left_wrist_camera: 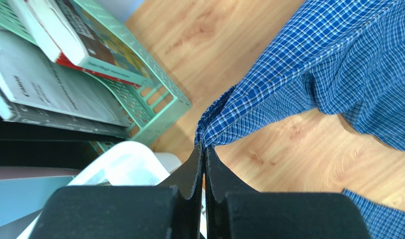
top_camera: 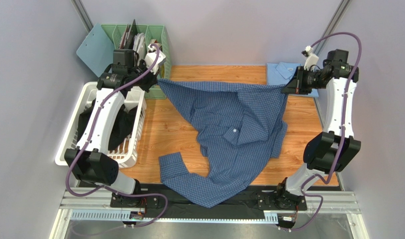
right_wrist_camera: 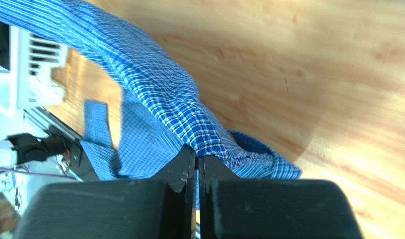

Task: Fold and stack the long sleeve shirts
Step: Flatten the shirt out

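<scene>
The mid-blue checked shirt (top_camera: 229, 129) hangs stretched above the wooden table between both grippers, its lower part and one sleeve draped over the near edge. My left gripper (top_camera: 158, 78) is shut on its far left corner; in the left wrist view (left_wrist_camera: 204, 147) the cloth (left_wrist_camera: 309, 69) runs off from the pinched tips. My right gripper (top_camera: 284, 87) is shut on its far right corner, and in the right wrist view (right_wrist_camera: 197, 154) the checked cloth (right_wrist_camera: 154, 84) leads away from the tips. The pale sky-blue shirt (top_camera: 282, 72) lies folded at the far right behind the right gripper.
A white basket (top_camera: 75, 134) with dark clothes stands at the left. A green crate (top_camera: 159, 40) with books stands at the far left, close to the left gripper, and shows in the left wrist view (left_wrist_camera: 154, 107). Grey walls close both sides.
</scene>
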Robot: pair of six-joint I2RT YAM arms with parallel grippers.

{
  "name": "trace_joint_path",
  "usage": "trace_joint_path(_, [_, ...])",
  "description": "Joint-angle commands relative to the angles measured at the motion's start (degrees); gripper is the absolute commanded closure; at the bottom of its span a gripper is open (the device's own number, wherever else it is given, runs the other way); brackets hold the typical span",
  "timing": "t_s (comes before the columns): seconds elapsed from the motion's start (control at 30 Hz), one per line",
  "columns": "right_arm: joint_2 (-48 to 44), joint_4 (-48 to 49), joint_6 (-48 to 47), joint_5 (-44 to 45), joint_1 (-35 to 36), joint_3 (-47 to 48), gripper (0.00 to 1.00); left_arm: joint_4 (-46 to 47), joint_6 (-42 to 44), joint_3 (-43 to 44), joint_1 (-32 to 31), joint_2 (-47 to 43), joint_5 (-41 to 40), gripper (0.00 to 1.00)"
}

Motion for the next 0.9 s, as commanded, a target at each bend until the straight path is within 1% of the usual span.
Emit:
trace_joint_path(0.0, [-2.7, 4.8, 5.6, -4.6, -1.3, 4.5, 1.00, 2.6, -3.1, 4.4, 0.3, 0.7, 1.3, 1.00])
trace_joint_path(0.07, [-2.5, 4.0, 5.4, -4.1, -0.1, 3.3, 1.00, -0.4, -3.2, 5.6, 0.2, 1.7, 2.7, 1.00])
trace_joint_path(0.13, [-2.3, 3.5, 3.6, -2.9, 1.0, -1.0, 1.00, -1.8, -3.2, 5.0, 0.2, 2.4, 3.0, 1.00])
trace_joint_path(0.2, [-2.6, 4.7, 2.9, -1.0, 2.5, -6.7, 1.00, -2.7, -2.3, 2.1, 0.3, 2.1, 3.5, 1.00])
trace_joint_path(0.33, [-3.0, 8.6, 3.1, 0.4, 3.9, -12.1, 1.00, -1.0, -2.1, -2.6, 0.3, 0.7, 1.7, 1.00])
trace_joint_path(0.43, [-1.9, 9.6, 3.2, 3.2, 3.9, -11.8, 1.00, 0.6, -2.5, -4.4, 0.3, 0.6, -0.1, 1.00])
trace_joint_path(0.53, [0.2, 10.6, 4.8, 2.8, 4.0, -13.1, 1.00, -0.1, -3.1, -3.5, 0.3, 2.0, 0.6, 1.00])
trace_joint_path(0.7, [4.0, 16.4, 7.5, 1.0, 4.9, -15.3, 1.00, -0.5, -3.6, -2.8, 0.3, 4.4, 0.7, 1.00])
trace_joint_path(0.77, [4.8, 16.3, 8.3, -0.3, 4.9, -13.1, 1.00, -0.6, -3.6, -2.5, 0.3, 4.9, 0.2, 1.00])
trace_joint_path(0.83, [3.5, 15.7, 8.3, -0.9, 4.7, -10.7, 1.00, -0.5, -3.8, -0.5, 0.6, 4.9, -0.5, 1.00])
trace_joint_path(0.87, [2.9, 15.1, 8.3, -1.0, 4.4, -7.9, 1.00, -0.6, -4.4, 1.9, 0.8, 4.9, -0.3, 1.00])
